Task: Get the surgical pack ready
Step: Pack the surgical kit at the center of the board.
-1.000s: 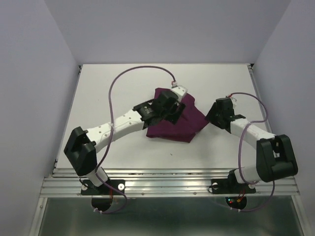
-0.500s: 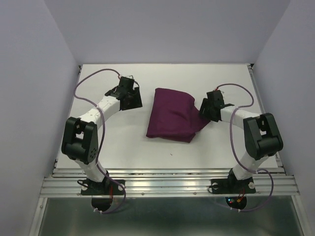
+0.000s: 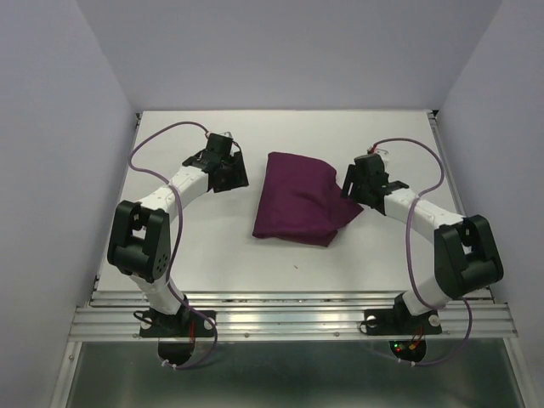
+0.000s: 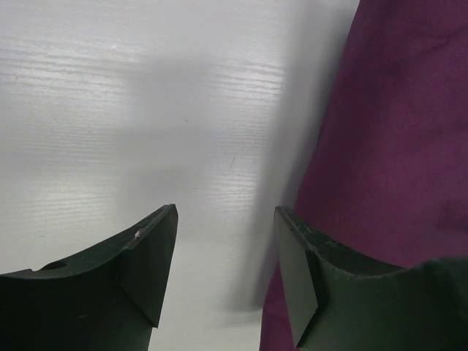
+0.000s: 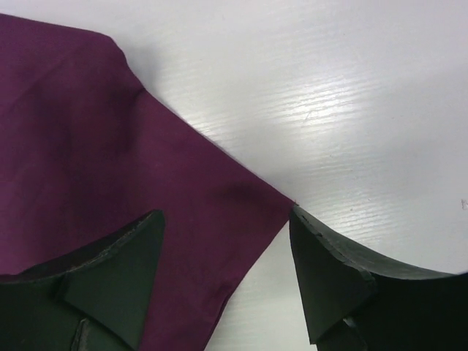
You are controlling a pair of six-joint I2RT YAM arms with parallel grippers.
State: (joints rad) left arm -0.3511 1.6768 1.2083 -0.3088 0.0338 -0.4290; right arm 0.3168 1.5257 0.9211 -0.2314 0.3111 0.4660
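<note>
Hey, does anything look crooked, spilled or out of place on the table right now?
Nothing looks spilled or damaged. The purple cloth lies folded in the middle of the table, but the bundle is lopsided: its edges are uneven, and one corner juts out to the side, between the open fingers of the right gripper.

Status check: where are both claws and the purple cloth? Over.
Left claw open, empty, left of purple cloth. Right claw open over its right corner. Cloth folded on table, contents hidden. Nothing blocking either claw.
</note>
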